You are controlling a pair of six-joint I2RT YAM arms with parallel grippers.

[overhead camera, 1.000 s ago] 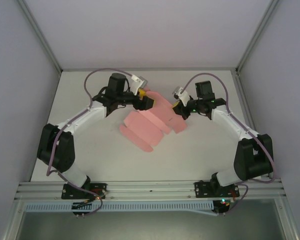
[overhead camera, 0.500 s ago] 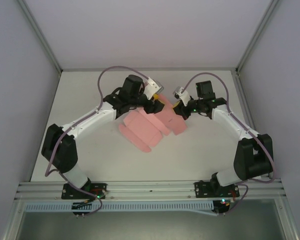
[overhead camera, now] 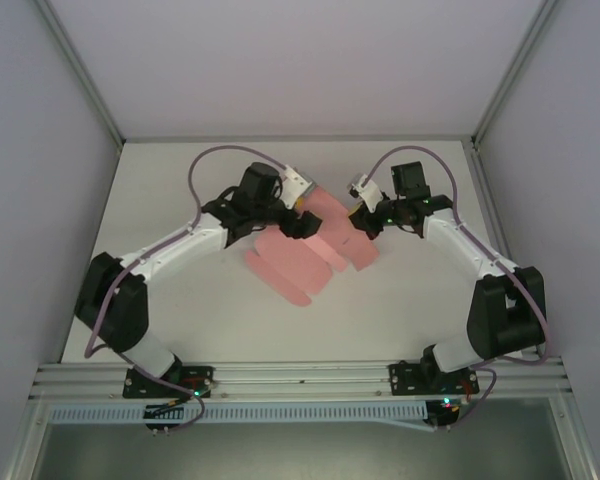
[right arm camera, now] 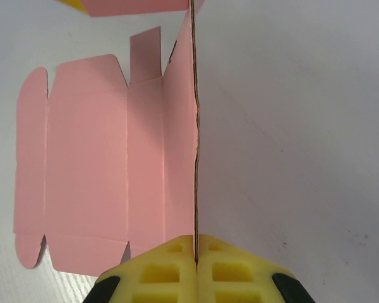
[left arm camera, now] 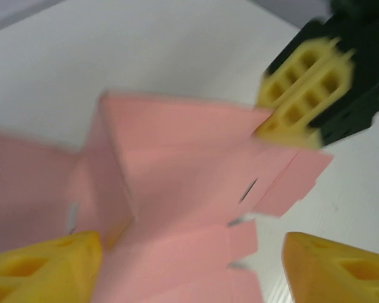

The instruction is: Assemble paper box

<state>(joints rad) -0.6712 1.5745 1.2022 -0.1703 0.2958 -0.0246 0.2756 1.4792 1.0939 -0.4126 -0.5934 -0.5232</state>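
**Top view.** We see the paper box (overhead camera: 302, 262) as a pink die-cut sheet, not yet a box. It lies near the middle of the bench (overhead camera: 210, 322), with its flat panels running toward 7 o'clock. The left tool (overhead camera: 302, 224) meets the sheet at its 11 o'clock edge and the right tool (overhead camera: 356, 222) at its 2 o'clock edge. The two face one another across the part being folded.

**Left wrist view.** The left tool's yellow fingers (left arm camera: 44, 268) stand wide apart at 7 and 5 o'clock and grip nothing. The sheet passes between them, with one panel raised along a crease. At 2 o'clock the right tool pinches the sheet's far edge. We judge that the spread fingers are set to straddle a panel for the next fold.

**Right wrist view.** At 6 o'clock the right tool's pads (right arm camera: 170, 268) are pressed together on the card. The gripped panel stands upright, seen edge-on as a thin line running to 12 o'clock. The other panels lie flat at 9 o'clock, and bare bench lies at 3 o'clock. We judge that this hold keeps one wall erect while the other arm works.

No enclosure is formed yet, and nothing rests on or in the sheet.
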